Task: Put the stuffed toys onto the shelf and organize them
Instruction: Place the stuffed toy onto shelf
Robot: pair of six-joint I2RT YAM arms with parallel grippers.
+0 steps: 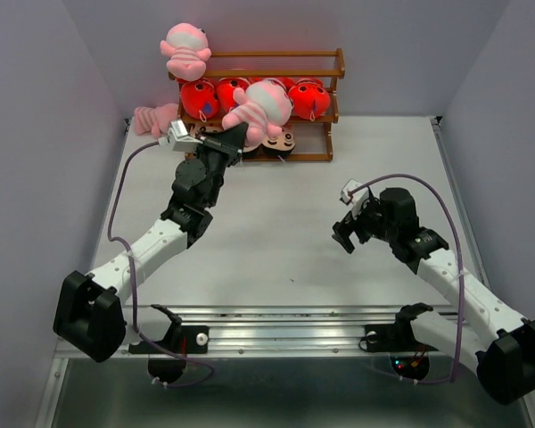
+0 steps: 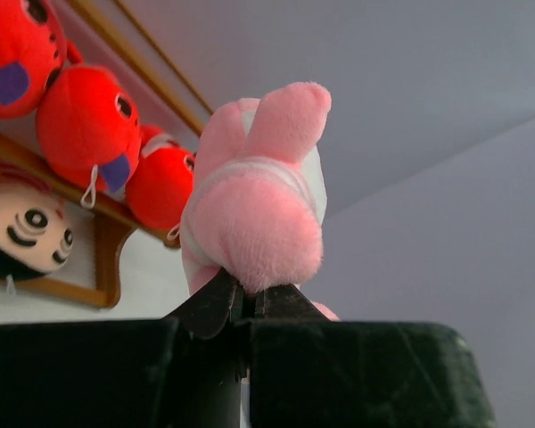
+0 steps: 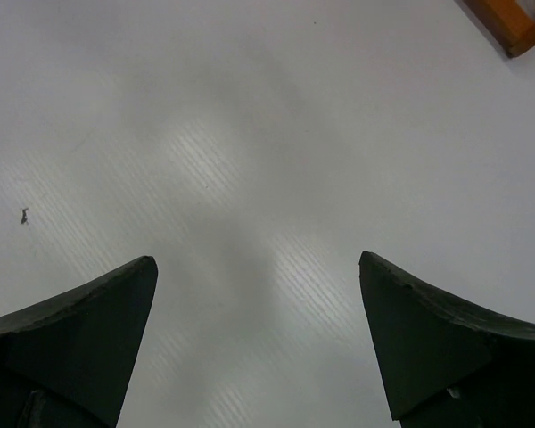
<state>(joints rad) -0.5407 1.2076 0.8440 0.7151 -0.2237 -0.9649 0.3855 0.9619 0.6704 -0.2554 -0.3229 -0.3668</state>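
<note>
Above the left gripper (image 2: 246, 299), pinched tight in its jaws, sits a fuzzy pink-and-white striped plush frog (image 2: 259, 205), rump nearest the fingers; the right gripper (image 3: 259, 339) gapes wide.

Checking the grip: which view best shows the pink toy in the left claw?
Left wrist view: the pink toy sits close up, pinched by the left claw. The top view shows it small, in front of the shelf. The right wrist view misses it.

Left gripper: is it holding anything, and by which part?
The left gripper pinches the pink striped toy by its rounded pink lower end.
</note>
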